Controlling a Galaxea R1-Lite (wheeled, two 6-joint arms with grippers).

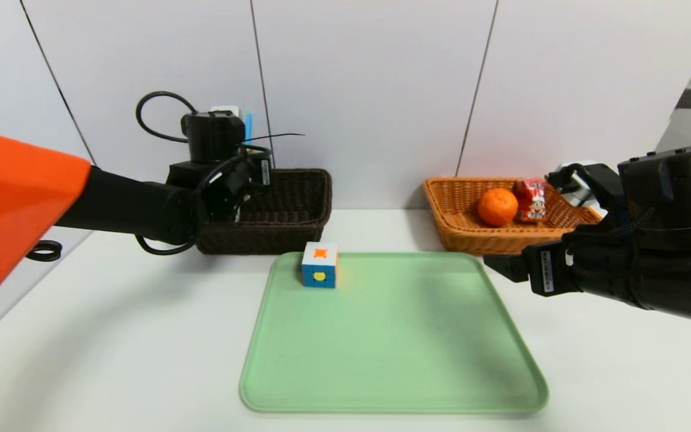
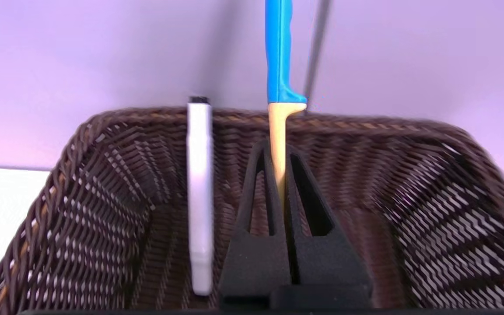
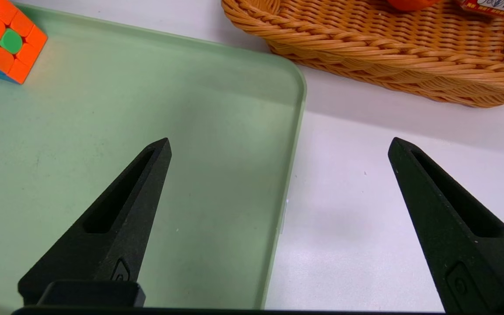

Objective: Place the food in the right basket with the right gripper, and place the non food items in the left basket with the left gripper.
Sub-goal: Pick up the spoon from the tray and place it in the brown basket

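Left gripper (image 2: 280, 175) is positioned over the left basket (image 1: 297, 198), at the worktop's far edge left of centre; its fingers are pinched onto the yellow shaft of the spoon (image 2: 279, 78), blue handle pointing up past the basket's far rim. The spoon's bowl is hidden between the fingers. The white marker (image 2: 200, 192) is seen inside the same basket, leaning against its far wall, black tip up.

Right gripper (image 3: 278, 218) is held low over the right edge of the green tray (image 1: 393, 360), fingers spread wide, nothing between them. One finger is over the tray, the other over bare worktop.

The cube (image 1: 320, 264) is left on the tray at its far left corner, well apart from both grippers.

The orange fruit (image 1: 497, 206) and red drink carton (image 1: 531, 200) are found side by side, touching, in the right basket (image 1: 459, 228) at the worktop's far edge, right of the tray.
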